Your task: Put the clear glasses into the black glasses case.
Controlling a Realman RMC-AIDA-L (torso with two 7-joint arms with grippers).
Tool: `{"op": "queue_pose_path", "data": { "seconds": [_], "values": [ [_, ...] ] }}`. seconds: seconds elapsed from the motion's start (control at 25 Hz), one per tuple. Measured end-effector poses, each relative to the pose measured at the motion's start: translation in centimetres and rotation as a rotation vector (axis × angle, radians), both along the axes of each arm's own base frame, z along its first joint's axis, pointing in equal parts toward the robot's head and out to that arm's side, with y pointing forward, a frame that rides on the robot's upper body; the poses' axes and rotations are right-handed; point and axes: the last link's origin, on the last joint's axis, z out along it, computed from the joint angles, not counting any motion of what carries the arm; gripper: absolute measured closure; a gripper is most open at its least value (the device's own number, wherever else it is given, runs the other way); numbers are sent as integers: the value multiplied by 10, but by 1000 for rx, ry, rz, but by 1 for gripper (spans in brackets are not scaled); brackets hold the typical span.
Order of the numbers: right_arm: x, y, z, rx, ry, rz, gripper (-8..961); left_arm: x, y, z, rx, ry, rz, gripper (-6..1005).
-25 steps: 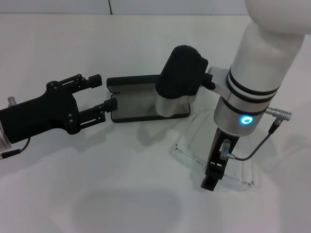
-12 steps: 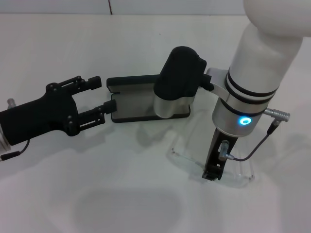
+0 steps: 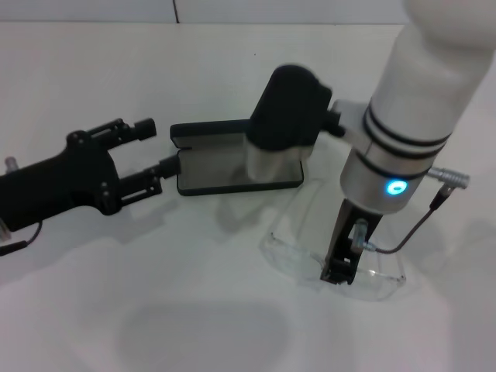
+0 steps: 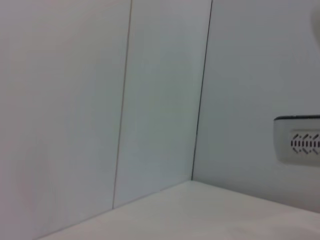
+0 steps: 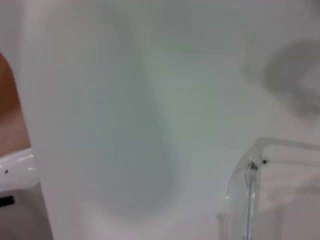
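While the clear glasses (image 3: 333, 260) sit on the table (image 3: 194, 310) near the open black glasses case (image 3: 232, 159), the right gripper (image 3: 337, 273) pinches their lens.
They look light, slick and springy; a grip on the lens centre seems safest. Left gripper (image 3: 151, 147) hovers, jaws spread, at the case's end.

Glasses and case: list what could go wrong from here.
1. The right gripper sits at the front of the clear glasses, and smooth plastic held at one spot could slip or swing.
2. The right arm's black wrist covers part of the open case, so lining up over it may be hard.
3. The left gripper, open at the case's end, holds nothing, so a nudge might shift the case.
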Motion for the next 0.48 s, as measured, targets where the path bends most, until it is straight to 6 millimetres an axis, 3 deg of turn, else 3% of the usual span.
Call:
{"op": "queue_pose_path", "data": {
  "seconds": [0.48],
  "values": [
    [-21,-11,65,79,243,20,867,24,-1,32,88,-222,-86,302]
  ]
}}
